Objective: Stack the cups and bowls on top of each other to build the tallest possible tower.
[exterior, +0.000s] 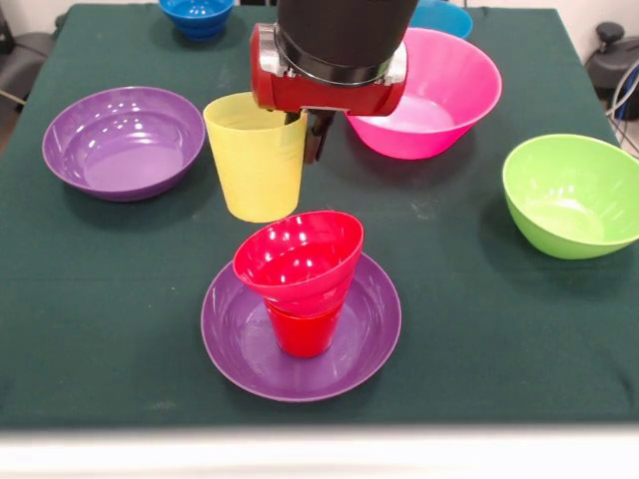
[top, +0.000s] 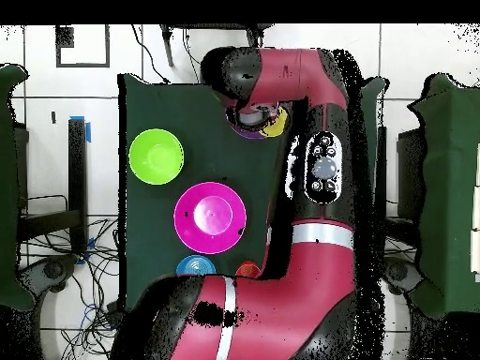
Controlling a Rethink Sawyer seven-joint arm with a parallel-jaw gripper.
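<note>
My gripper (exterior: 306, 128) is shut on the right rim of the yellow cup (exterior: 256, 157) and holds it upright in the air, just behind and left of the tower. The tower (exterior: 301, 289) is a shallow purple bowl (exterior: 228, 334) as base, a red cup (exterior: 305, 330) on it, and a small crimson bowl (exterior: 298, 258) resting tilted on the cup. In the overhead view the arm hides most of this; only a bit of the yellow cup (top: 276, 122) and a purple sliver (top: 247, 132) show. The orange cup is hidden in the front view.
A second purple bowl (exterior: 124, 140) sits at the left, a pink bowl (exterior: 444, 90) at the back right, a lime green bowl (exterior: 573, 196) at the right. A dark blue bowl (exterior: 197, 15) and a light blue bowl (exterior: 445, 16) stand at the far edge. A small orange thing (top: 247, 270) shows by the arm overhead.
</note>
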